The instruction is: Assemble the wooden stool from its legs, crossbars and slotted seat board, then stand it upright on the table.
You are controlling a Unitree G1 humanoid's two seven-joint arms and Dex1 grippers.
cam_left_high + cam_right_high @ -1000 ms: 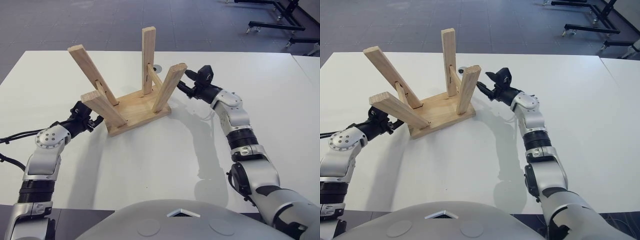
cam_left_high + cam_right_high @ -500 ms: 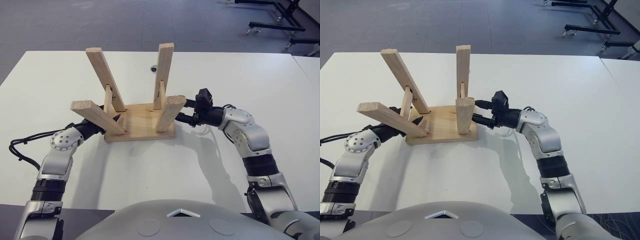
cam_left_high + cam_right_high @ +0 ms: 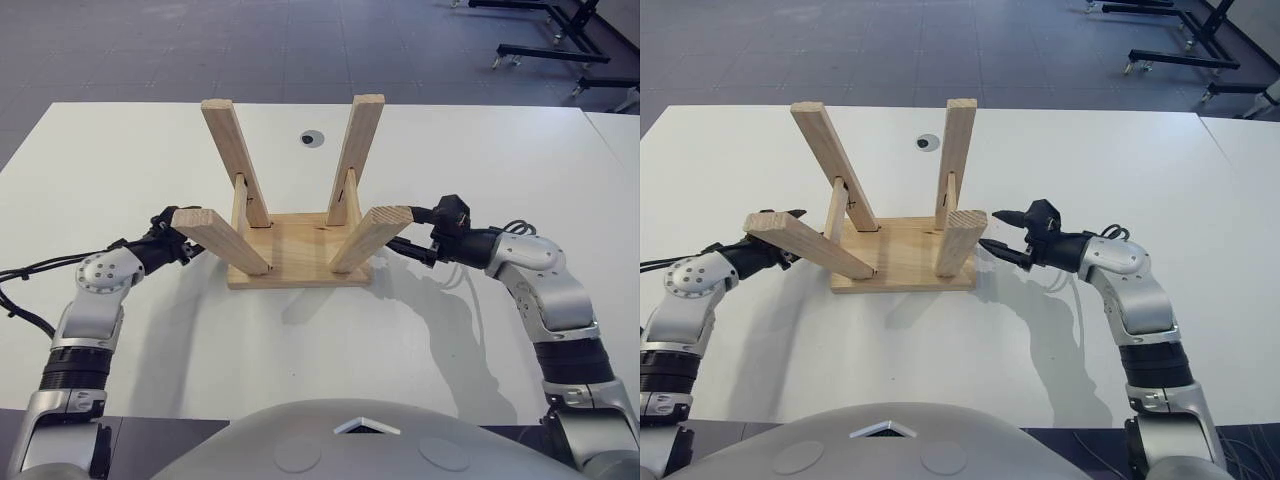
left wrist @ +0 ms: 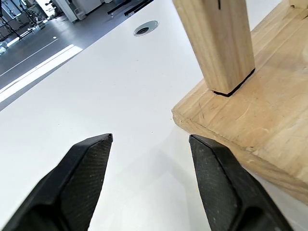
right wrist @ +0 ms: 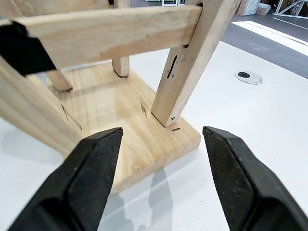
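Note:
The wooden stool lies upside down on the white table [image 3: 480,160], its seat board [image 3: 300,265] flat and its legs up and splayed. Two far legs [image 3: 232,150] [image 3: 358,145] stand tall, and two near legs [image 3: 220,240] [image 3: 372,238] lean toward me. A crossbar [image 5: 110,31] joins two legs in the right wrist view. My left gripper [image 4: 150,137] is open just left of the seat board's corner, with bare table between its fingers. My right gripper [image 3: 990,228] is open just right of the near right leg, holding nothing.
A round cable hole [image 3: 313,138] sits in the table behind the stool. Black metal frames [image 3: 560,50] stand on the floor beyond the far right corner. White table surface stretches to both sides and in front of the stool.
The stool has turned and slid nearer, now sitting square in front of me. My right gripper has kept close to the right of the leg. My left gripper has stayed by the stool's left side.

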